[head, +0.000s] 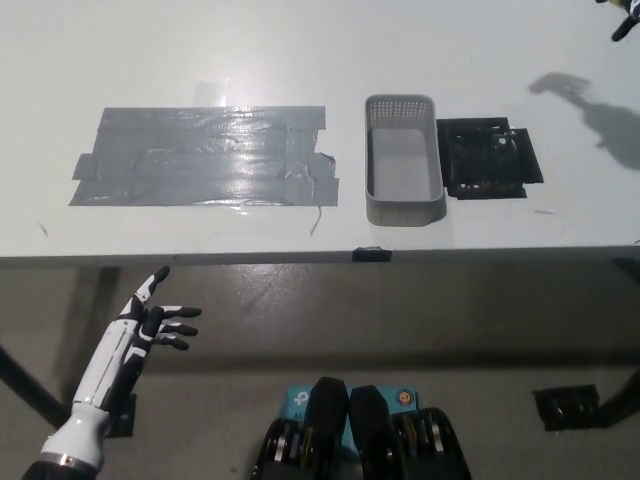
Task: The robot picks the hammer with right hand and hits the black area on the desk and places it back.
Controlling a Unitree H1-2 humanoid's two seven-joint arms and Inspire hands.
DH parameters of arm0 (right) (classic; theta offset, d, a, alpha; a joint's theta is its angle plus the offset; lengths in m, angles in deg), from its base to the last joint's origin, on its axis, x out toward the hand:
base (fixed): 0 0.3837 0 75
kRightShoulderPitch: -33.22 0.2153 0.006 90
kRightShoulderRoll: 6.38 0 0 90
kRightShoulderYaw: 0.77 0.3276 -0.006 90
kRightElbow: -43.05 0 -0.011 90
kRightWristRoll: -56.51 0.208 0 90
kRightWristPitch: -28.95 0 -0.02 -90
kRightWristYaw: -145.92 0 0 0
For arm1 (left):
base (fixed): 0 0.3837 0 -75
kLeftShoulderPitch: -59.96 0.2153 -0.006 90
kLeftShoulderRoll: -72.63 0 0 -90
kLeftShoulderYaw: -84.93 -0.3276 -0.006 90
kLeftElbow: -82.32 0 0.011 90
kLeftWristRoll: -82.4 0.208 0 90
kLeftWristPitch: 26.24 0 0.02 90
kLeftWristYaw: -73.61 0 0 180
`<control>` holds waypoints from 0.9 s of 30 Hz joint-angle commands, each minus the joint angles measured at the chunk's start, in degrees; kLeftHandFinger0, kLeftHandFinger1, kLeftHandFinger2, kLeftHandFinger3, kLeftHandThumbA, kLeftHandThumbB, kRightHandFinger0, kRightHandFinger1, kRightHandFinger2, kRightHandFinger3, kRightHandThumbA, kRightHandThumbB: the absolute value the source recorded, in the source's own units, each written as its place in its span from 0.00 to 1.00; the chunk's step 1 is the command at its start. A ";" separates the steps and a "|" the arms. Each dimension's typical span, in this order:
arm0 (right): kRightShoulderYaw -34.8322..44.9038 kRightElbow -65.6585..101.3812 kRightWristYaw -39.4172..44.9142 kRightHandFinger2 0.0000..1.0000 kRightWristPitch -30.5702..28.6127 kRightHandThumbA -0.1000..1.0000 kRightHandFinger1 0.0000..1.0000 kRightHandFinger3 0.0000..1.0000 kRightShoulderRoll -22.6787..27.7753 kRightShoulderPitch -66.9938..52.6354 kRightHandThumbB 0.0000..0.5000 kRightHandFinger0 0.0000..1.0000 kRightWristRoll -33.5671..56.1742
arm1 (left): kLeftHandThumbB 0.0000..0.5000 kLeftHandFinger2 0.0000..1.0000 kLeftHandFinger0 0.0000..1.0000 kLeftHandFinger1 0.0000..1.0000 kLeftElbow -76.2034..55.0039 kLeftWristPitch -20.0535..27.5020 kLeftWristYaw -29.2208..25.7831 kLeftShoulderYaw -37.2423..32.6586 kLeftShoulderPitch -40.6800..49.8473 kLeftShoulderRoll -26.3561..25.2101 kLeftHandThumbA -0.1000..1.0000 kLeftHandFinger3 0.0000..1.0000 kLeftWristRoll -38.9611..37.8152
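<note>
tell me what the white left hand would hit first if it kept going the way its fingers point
Probably nothing: the left hand sits below the desk edge, fingers aimed right across bare floor. Depth is unclear.

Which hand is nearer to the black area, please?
Right. The right hand barely shows at the top right corner, beyond and to the right of the black area. The left hand hangs below the table's near edge, far to the left.

Bright overhead light, glare on grey tape [205, 155]
</note>
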 commanded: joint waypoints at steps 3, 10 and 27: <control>-4.30 -1.29 0.58 0.86 -2.67 0.00 0.49 0.99 -1.12 -2.20 0.21 0.03 -0.30 | 0.14 0.68 0.56 0.61 -1.78 0.47 0.71 0.28 -0.33 -0.66 1.00 1.00 0.11; -12.56 -6.08 -2.31 0.87 -9.43 0.00 0.52 0.90 -4.18 -8.74 0.30 0.00 -4.71 | 0.12 0.67 0.54 0.60 -1.70 0.43 0.72 0.51 -0.42 -0.44 1.00 1.00 -0.62; -18.02 -6.19 -4.94 0.82 -12.28 0.00 0.45 0.91 -2.46 -3.05 0.24 0.00 -8.42 | 0.15 0.67 0.55 0.60 -1.24 0.59 0.73 0.64 -0.79 -0.58 1.00 0.99 -0.62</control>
